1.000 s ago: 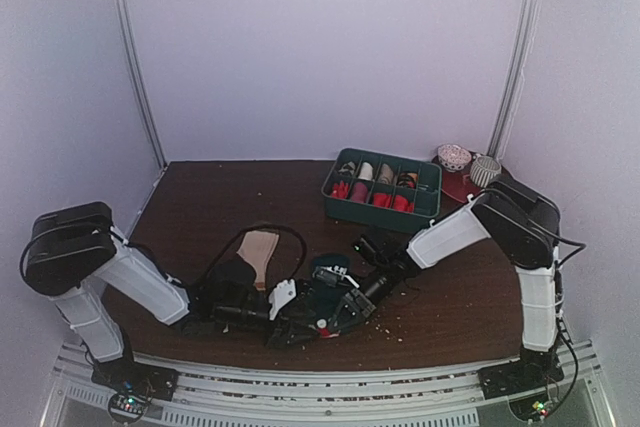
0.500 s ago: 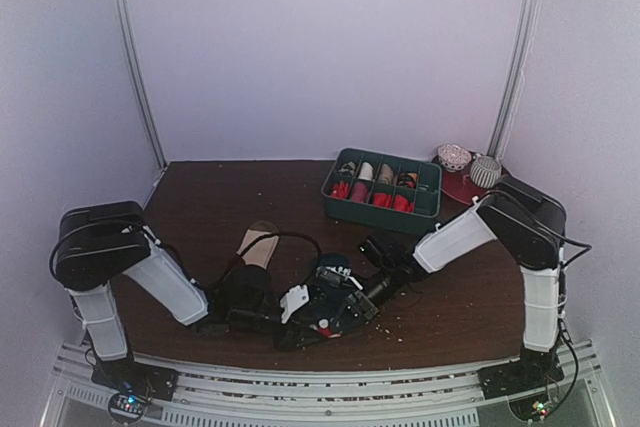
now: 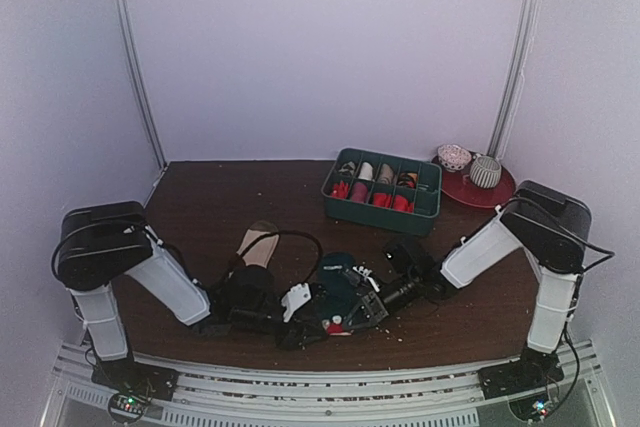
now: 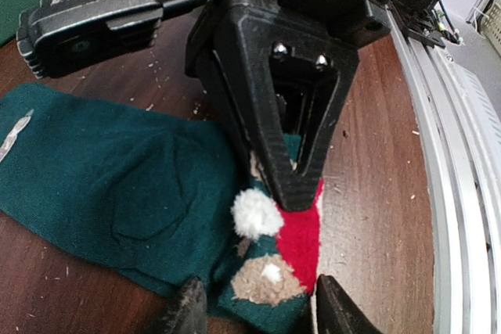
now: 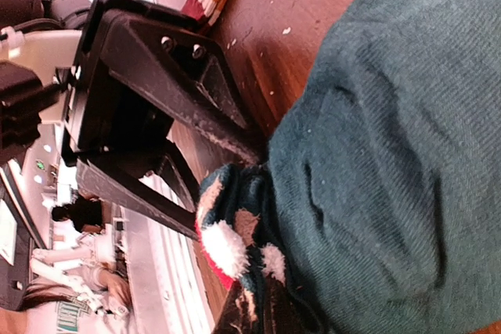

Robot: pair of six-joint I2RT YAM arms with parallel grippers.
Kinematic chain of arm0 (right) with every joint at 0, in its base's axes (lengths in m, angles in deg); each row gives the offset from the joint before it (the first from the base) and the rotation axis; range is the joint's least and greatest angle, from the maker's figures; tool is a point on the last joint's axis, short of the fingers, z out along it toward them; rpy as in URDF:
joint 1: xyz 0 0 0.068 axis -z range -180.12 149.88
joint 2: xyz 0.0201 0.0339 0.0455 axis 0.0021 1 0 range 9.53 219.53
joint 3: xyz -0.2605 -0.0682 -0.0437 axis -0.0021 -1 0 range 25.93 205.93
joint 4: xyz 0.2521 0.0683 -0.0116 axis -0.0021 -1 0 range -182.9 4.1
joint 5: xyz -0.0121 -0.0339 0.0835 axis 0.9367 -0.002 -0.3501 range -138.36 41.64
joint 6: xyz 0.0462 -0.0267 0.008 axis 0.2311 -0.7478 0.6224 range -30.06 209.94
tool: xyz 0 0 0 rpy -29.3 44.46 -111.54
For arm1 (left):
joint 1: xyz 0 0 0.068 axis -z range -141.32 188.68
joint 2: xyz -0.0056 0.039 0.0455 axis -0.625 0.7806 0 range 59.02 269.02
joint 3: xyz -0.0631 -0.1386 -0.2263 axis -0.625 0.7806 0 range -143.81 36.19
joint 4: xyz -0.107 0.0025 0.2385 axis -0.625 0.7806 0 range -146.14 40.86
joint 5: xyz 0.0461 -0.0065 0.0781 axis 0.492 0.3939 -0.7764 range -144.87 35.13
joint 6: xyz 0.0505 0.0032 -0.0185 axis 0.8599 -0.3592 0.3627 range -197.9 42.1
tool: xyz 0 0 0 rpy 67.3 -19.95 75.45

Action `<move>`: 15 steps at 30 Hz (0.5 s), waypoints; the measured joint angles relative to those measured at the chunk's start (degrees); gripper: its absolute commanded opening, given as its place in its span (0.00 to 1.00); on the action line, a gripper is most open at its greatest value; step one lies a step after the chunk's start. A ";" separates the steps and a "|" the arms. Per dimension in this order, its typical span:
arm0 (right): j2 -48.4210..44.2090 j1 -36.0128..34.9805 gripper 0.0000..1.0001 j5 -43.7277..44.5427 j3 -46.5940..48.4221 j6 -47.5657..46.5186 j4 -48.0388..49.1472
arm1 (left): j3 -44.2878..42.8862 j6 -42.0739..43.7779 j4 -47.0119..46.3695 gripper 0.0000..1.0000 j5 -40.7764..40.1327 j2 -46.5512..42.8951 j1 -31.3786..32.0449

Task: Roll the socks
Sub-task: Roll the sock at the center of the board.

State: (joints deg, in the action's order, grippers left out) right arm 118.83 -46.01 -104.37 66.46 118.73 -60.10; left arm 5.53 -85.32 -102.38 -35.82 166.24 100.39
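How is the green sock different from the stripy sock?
The green sock is dark green with a red and white bit at one end; the stripy sock is beige with coloured stripes. The green sock has both pincers on it: the left pincer grips its end and the right pincer presses there. The stripy sock lies off to the side with no pincer on it. Both are soft and lie on the brown table.

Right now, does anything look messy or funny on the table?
Yes. Pale crumbs are sprinkled over the brown table around the teal sock. The striped sock lies off by itself, just beyond the left arm, not paired with the teal one.
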 measured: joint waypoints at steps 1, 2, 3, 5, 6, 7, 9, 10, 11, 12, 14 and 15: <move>0.46 0.02 0.00 -0.39 -0.26 0.87 1.40 | 0.00 -0.02 -0.02 0.48 -0.24 -0.02 0.00; 0.94 0.02 0.00 -0.85 -0.68 1.97 3.10 | 0.00 -0.04 0.07 0.48 -0.72 -0.17 0.02; 1.31 0.04 0.00 -1.20 -1.09 2.91 4.42 | 0.04 -0.04 0.26 0.48 -1.16 -0.44 0.02; 1.68 0.11 0.00 -1.25 -1.70 5.42 7.30 | 0.35 0.02 1.29 0.48 -2.62 -1.77 0.07; 1.79 0.20 0.00 -1.25 -1.97 6.43 8.33 | 0.52 0.09 1.51 0.48 -3.19 -2.51 0.07; 1.99 0.26 0.00 -1.22 -2.27 7.61 9.55 | 0.59 0.28 1.75 0.48 -3.82 -3.45 0.07; 2.45 0.42 0.00 -1.16 -2.93 9.79 12.04 | 0.59 0.79 1.75 0.49 -4.79 -5.53 0.09; 2.71 0.46 0.00 -1.03 -3.23 10.69 13.14 | 0.59 1.05 1.73 0.49 -5.01 -6.43 0.13; 2.93 0.50 0.00 -0.96 -3.54 11.50 14.16 | 0.52 1.36 1.70 0.49 -5.18 -7.19 0.13; 3.02 0.57 0.00 -0.92 -3.78 12.00 14.86 | 0.39 1.62 1.64 0.49 -5.20 -7.61 0.13; 3.19 0.61 0.00 -0.85 -4.17 12.98 16.28 | -0.09 2.03 1.53 0.49 -5.14 -7.61 0.13; 3.23 0.63 0.00 -0.81 -4.20 13.29 16.74 | -0.28 2.23 1.53 0.49 -4.96 -7.43 0.13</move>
State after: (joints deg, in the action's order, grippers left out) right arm 122.06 -45.38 -105.17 62.27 132.02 -43.36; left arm 5.25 -83.09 -100.85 -40.78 158.81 100.52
